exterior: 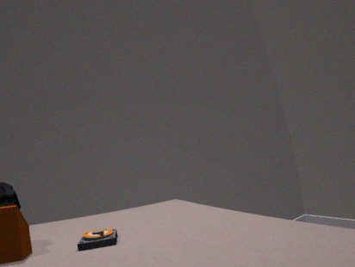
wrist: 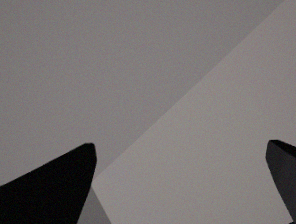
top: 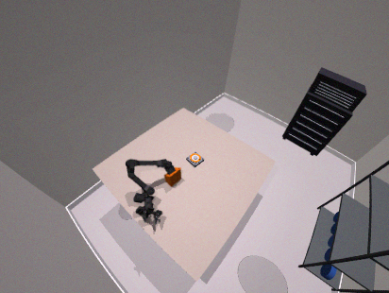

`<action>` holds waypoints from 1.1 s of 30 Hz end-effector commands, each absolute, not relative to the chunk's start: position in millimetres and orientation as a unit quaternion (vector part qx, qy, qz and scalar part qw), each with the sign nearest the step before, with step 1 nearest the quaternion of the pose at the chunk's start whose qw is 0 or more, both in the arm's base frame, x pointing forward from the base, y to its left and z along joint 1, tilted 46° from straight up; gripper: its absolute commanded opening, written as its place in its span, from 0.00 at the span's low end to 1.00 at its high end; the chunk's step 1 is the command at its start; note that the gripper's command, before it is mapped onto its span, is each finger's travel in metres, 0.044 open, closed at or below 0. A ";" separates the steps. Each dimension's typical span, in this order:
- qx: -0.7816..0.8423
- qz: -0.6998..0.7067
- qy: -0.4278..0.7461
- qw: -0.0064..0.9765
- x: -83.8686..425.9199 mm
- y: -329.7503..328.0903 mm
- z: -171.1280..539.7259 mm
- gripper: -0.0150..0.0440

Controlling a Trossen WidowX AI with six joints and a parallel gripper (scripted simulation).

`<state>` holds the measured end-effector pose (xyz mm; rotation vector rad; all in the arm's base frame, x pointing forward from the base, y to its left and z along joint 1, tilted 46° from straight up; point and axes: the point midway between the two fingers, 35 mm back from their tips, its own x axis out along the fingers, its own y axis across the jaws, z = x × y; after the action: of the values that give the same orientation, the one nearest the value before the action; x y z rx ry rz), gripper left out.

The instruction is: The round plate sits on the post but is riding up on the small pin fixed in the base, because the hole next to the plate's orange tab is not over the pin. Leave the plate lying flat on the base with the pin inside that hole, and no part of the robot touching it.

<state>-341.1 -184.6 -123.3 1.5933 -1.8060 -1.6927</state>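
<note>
I am watching the arm point(top: 142, 175) from the top view: it is sitting on the beige bench point(top: 222, 198) left of centre in the frame, its links folding up and across from an orange block point(top: 173, 177) at its base. The jaws are standing wide, close to full spread, and gripping nothing. In the wrist view one dark finger point(wrist: 55, 187) is filling the lower left corner and the other point(wrist: 284, 172) is showing at the lower right edge, with only grey wall and pale surface between them.

The round plate point(top: 194, 158) is lying just above and right of the orange block in the top view, well apart from the jaws, on a dark square base point(top: 195, 162). In the exterior view the plate point(exterior: 100, 233) is appearing at lower left as an orange and white ring on the base point(exterior: 97, 243), with a small upright post point(exterior: 102, 232) at its centre. I cannot tell the tab, the hole or the pin at this size, nor whether the plate is tilting.

A dark shelf unit point(top: 326, 111) is standing at the upper right of the top view.
</note>
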 end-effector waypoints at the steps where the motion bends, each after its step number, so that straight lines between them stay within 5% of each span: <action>1: 0.539 -0.575 -0.608 0.101 -340.1 -186.8 -122.8 0.89; 15: 0.708 -0.570 -0.333 0.251 -192.4 -325.1 -136.0 0.26; 33: 0.744 -0.455 0.042 0.487 35.9 -368.1 -126.4 0.25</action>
<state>10.8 -366.5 -131.9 1.8529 0.0032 -1.1673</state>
